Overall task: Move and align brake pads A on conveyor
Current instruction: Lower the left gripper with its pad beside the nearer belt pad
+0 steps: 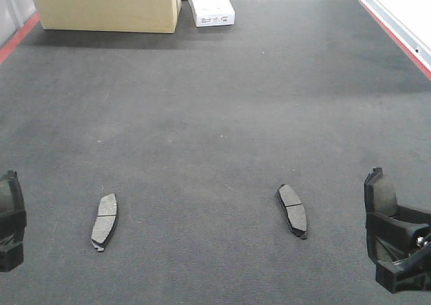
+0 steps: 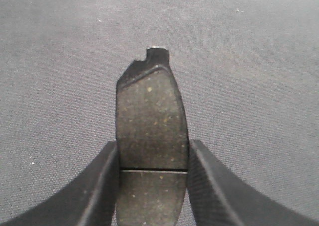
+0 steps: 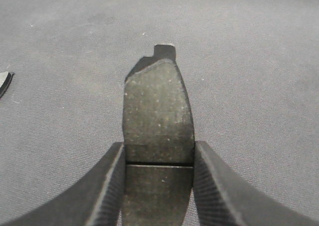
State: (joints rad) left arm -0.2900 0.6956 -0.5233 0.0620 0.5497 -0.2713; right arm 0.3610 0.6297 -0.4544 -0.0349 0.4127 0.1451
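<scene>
The left gripper (image 2: 152, 186) has its jaws clamped on the two long edges of a brake pad (image 2: 151, 136), gripping it about the thin groove across its middle; the pad's notched end juts forward past the jaws, above the conveyor (image 2: 259, 61). The right gripper (image 3: 158, 186) holds a second brake pad (image 3: 158, 111) the same way, jaws pressed to both edges at the groove, tabbed end pointing out over the belt.

In the front view the left gripper (image 1: 11, 221) shows at the near left edge of the conveyor (image 1: 215, 103) and the right gripper (image 1: 394, 234) at the near right edge. Between them two more pads lie flat on the belt, well apart: the left lying pad (image 1: 104, 221) near the left gripper, the right lying pad (image 1: 292, 211) nearer the right gripper, their far ends leaning slightly toward each other. At the conveyor's far end sit a cardboard box (image 1: 108, 5) and, just beside it, a white box (image 1: 210, 3).
</scene>
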